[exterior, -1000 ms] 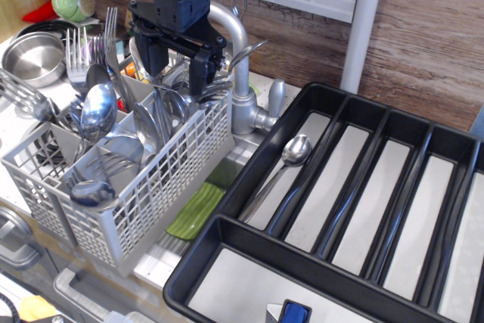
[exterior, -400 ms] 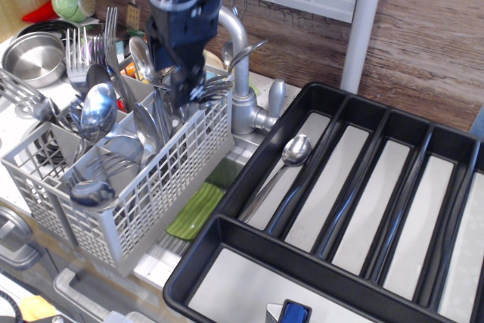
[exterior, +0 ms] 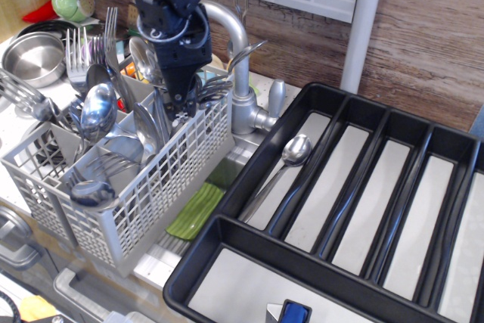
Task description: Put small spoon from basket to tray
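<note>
The light grey lattice basket stands at the left, full of steel spoons and forks. My black gripper reaches down into its far right compartment among the cutlery there; its fingertips are hidden, so I cannot tell whether it holds anything. The black tray with long pale-floored compartments fills the right. One slim small spoon lies in its leftmost long compartment, bowl toward the back.
A steel faucet rises just right of the basket, close to my gripper. A steel pot sits far left. A green dish lies below between basket and tray. A blue-and-white object sits in the tray's crosswise compartment.
My gripper has turned about its axis and dropped lower into the basket's far right compartment. The spoon in the tray has not moved.
</note>
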Robot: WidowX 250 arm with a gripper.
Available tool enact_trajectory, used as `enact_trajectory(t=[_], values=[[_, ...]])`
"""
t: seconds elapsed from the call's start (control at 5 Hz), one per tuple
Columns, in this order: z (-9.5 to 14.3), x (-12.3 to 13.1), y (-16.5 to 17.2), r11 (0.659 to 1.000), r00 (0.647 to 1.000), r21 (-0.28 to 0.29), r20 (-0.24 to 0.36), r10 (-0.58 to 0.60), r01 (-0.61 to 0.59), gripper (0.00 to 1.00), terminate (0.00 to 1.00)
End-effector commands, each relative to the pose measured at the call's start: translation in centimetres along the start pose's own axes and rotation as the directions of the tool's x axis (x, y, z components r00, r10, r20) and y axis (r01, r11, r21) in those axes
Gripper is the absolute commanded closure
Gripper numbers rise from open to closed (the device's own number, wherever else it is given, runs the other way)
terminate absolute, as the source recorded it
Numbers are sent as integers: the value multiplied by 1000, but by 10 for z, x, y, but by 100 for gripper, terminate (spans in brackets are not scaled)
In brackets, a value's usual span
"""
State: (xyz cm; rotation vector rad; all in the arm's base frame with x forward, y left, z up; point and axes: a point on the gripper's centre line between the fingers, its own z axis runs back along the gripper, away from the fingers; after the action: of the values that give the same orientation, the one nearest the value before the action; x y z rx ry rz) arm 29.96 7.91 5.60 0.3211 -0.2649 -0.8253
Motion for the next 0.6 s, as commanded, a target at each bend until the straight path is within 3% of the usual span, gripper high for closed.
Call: enact_trajectory(t=[0.0, 0.2, 0.4], values=[[-1, 1, 16, 997, 998, 46, 29, -60, 58, 0, 0], [-10, 1, 16, 998, 998, 43, 40, -53, 52, 0, 0], [-13, 1, 16, 998, 997, 45, 47, -54, 52, 100, 0]])
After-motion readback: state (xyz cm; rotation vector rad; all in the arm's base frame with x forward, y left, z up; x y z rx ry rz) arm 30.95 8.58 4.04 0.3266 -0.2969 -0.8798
